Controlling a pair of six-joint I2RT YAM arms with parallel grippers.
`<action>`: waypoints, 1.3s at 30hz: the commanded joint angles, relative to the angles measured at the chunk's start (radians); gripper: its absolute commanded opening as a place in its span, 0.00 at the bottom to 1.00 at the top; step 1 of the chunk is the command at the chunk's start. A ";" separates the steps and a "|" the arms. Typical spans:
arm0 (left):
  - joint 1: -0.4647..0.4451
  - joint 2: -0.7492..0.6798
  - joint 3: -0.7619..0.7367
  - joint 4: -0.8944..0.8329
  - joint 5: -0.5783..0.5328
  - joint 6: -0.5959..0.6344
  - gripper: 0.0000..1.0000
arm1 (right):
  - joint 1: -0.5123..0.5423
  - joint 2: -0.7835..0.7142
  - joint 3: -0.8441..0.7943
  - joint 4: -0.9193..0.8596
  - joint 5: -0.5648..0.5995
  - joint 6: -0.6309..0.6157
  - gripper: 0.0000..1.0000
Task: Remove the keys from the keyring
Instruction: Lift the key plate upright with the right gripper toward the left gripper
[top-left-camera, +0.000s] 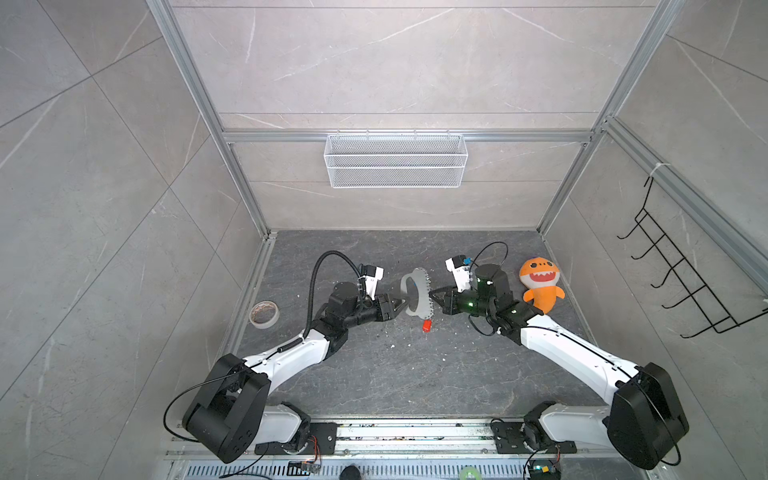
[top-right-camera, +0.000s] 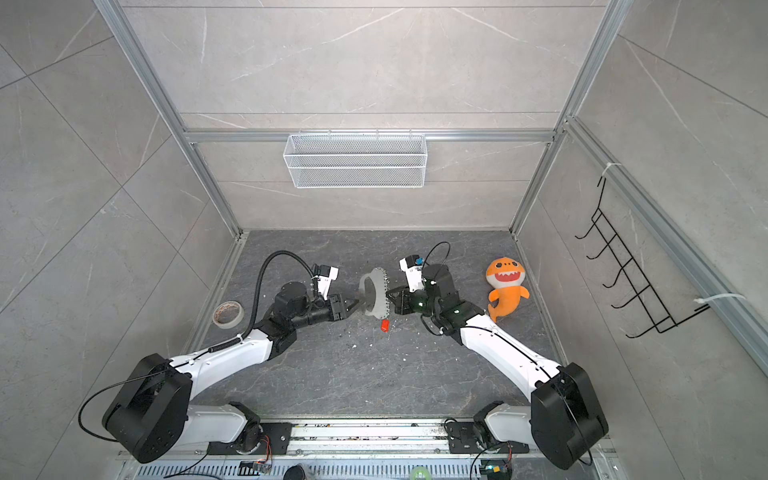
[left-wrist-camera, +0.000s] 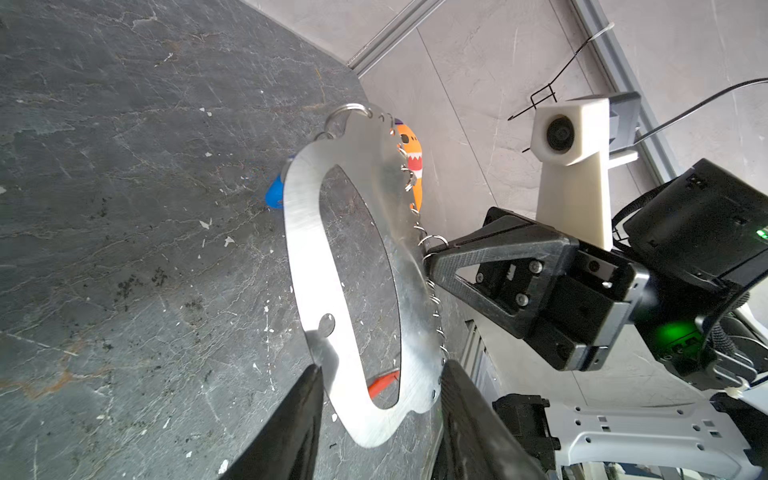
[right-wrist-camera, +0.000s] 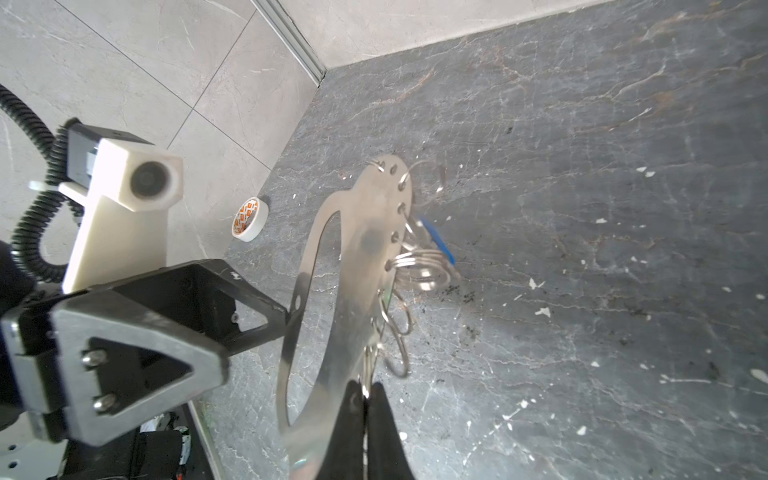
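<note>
Black fingers (left-wrist-camera: 299, 424) of the left hand (left-wrist-camera: 380, 369) are seen closest in the left wrist view, set partly apart on either side of the keyring (left-wrist-camera: 374, 162); one finger is touched by the plate's narrow band, yet whether the plate is actually clamped cannot be told.

The keyring is shown as a flat, dull-silver oval plate with one long hole cut through it; a row of small holes is lined along one edge and threaded with silver rings (right-wrist-camera: 419, 266); the plate is tilted up on edge rather than laid flat. In both top views it is placed near the middle of the table (top-left-camera: 395, 374), slightly towards 12 o'clock.

The right hand (right-wrist-camera: 365, 388) is brought in from the keyring's 3 o'clock; its fingers are pressed together and clenched on a ring at the plate's ringed edge. The left hand is found at the keyring's 8 o'clock.

A red-tagged key (top-left-camera: 427, 326) is seen at the keyring's 6 o'clock; whether it hangs or rests cannot be told; a blue-tagged key (right-wrist-camera: 436, 245) is glimpsed among the rings.

A tape roll (top-left-camera: 264, 314) is set well apart at 9 o'clock; a plush toy (top-left-camera: 540, 286) is laid at 3 o'clock, beyond the right hand.
</note>
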 joint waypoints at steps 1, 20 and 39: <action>-0.004 -0.025 0.046 -0.008 -0.004 0.021 0.47 | 0.022 -0.030 0.042 0.027 -0.046 0.017 0.00; -0.004 -0.184 0.029 -0.131 -0.141 0.111 0.61 | 0.029 -0.085 0.034 0.096 -0.115 0.059 0.00; -0.004 -0.213 -0.011 0.039 -0.061 -0.040 0.22 | 0.040 -0.070 0.030 0.149 -0.152 0.101 0.02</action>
